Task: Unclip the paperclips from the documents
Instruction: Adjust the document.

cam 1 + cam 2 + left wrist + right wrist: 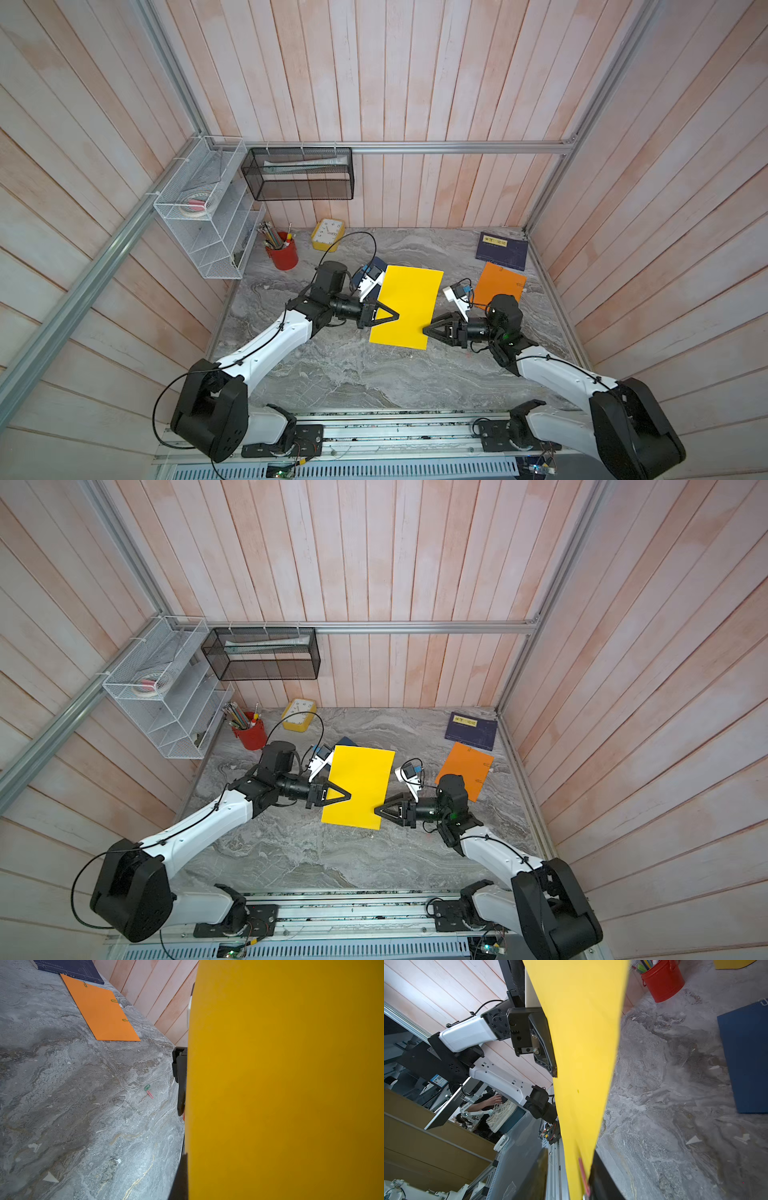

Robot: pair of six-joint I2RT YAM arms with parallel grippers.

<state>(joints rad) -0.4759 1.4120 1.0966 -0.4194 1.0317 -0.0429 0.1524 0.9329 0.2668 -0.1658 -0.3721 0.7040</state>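
Note:
The yellow document (409, 307) (359, 787) is held up off the table between both arms. My left gripper (397, 316) (349, 796) (185, 1178) is shut on its left edge. My right gripper (424, 330) (376, 809) (571, 1180) is shut on the opposite edge, over a reddish paperclip (583, 1174) clipped there. The orange document (498, 286) (99, 1012) lies flat at the right with three green paperclips (114, 1001) on its edges. The blue document (745, 1059) lies behind the left arm with a silvery clip (763, 1002). Two loose paperclips, green (147, 1087) and red (150, 1094), lie on the table.
A dark navy booklet (502, 250) lies at the back right corner. A red pencil cup (282, 253) and a yellow clock (327, 235) stand at the back left. A white wire rack (208, 208) and a black mesh basket (299, 174) hang on the walls.

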